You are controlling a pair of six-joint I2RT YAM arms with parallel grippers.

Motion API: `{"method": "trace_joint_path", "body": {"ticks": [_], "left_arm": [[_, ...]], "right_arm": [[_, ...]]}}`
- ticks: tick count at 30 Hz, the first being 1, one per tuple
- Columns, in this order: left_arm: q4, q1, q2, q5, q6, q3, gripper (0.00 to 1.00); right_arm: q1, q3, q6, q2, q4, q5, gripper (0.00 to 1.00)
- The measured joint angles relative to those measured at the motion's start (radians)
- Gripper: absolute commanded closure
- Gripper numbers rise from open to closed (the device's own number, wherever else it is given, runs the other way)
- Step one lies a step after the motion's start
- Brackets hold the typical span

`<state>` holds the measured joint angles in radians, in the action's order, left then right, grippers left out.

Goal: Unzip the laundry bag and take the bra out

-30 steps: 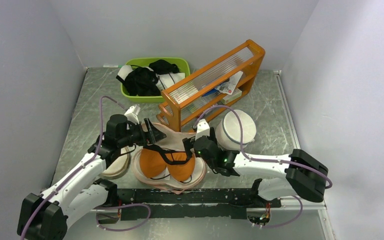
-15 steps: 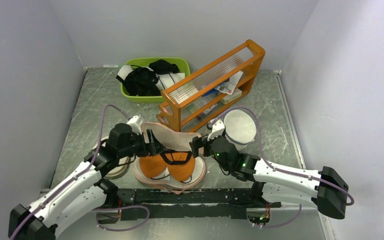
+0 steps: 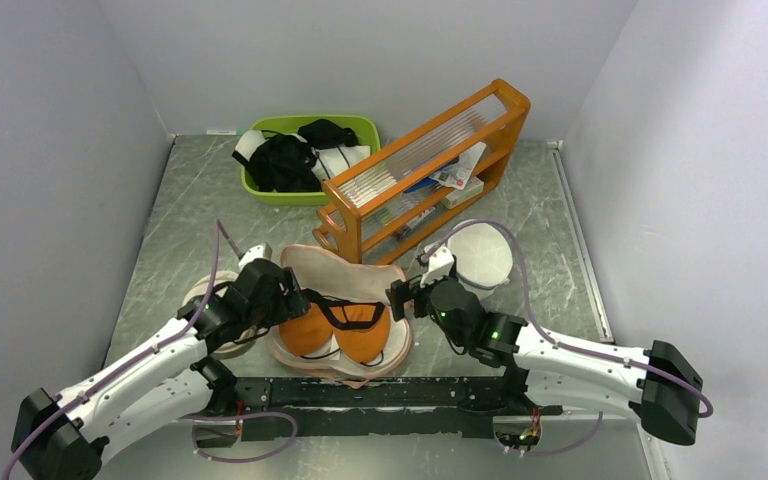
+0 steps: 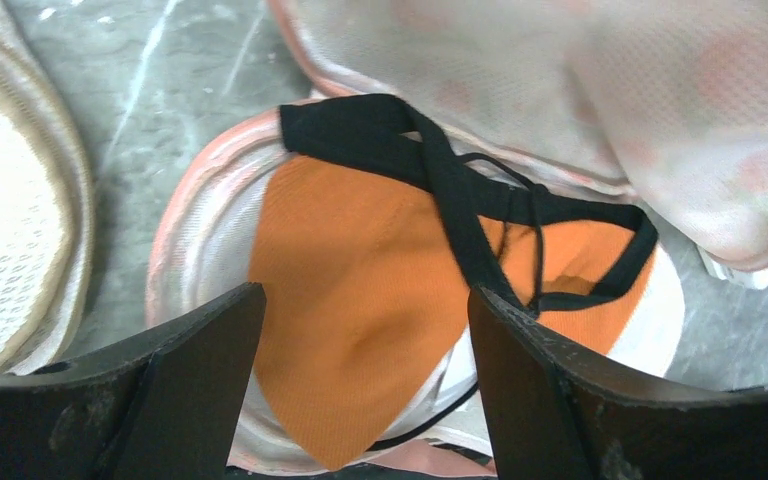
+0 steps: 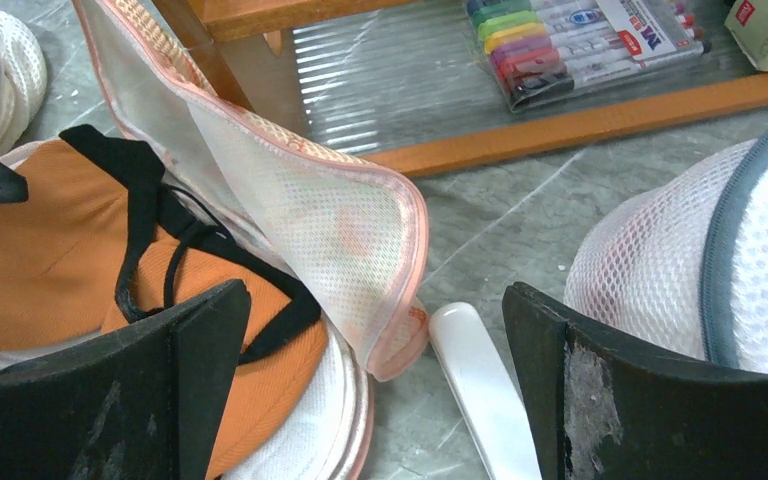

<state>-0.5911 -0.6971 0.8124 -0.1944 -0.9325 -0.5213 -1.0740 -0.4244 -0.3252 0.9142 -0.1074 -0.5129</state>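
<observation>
The peach-pink laundry bag lies open at the near middle of the table. Its lid is folded back against the orange rack. The orange bra with black straps sits in the lower half. My left gripper is open and empty just over the bra's left cup. In the left wrist view one finger stands on each side of the cup. My right gripper is open and empty at the bag's right edge. The lid's corner and a white flat tab lie between its fingers.
The round beige pouch lies left of the bag, partly under my left arm. The white cylindrical bag stands right of my right gripper. An orange rack with markers stands behind. A green bin of black clothes is at the back.
My left gripper has moved from the lid's left edge down and nearer, to over the bra's left cup. My right arm has swung outward, and its gripper has stayed by the bag's right edge.
</observation>
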Motion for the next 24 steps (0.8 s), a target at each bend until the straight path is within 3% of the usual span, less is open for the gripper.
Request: {"method": "trace_joint_path", "body": {"ticks": [4,6,12,24], "left_arm": [[-0.028,0.0,-0.001,-0.047,-0.037,0.02,0.06],[-0.029,0.0,0.036,-0.056,-0.045,0.021,0.08],[-0.001,0.0,0.121,-0.048,-0.044,0.033,0.35],[0.018,0.0,0.092,-0.045,-0.047,0.051,0.9]], "right_arm": [[0.002,0.038,0.018,-0.056,-0.006,0.003,0.0],[0.002,0.06,0.031,-0.088,-0.013,0.007,0.01],[0.002,0.111,0.072,-0.176,-0.044,0.02,0.01],[0.002,0.158,0.095,-0.188,-0.095,0.036,0.03]]}}
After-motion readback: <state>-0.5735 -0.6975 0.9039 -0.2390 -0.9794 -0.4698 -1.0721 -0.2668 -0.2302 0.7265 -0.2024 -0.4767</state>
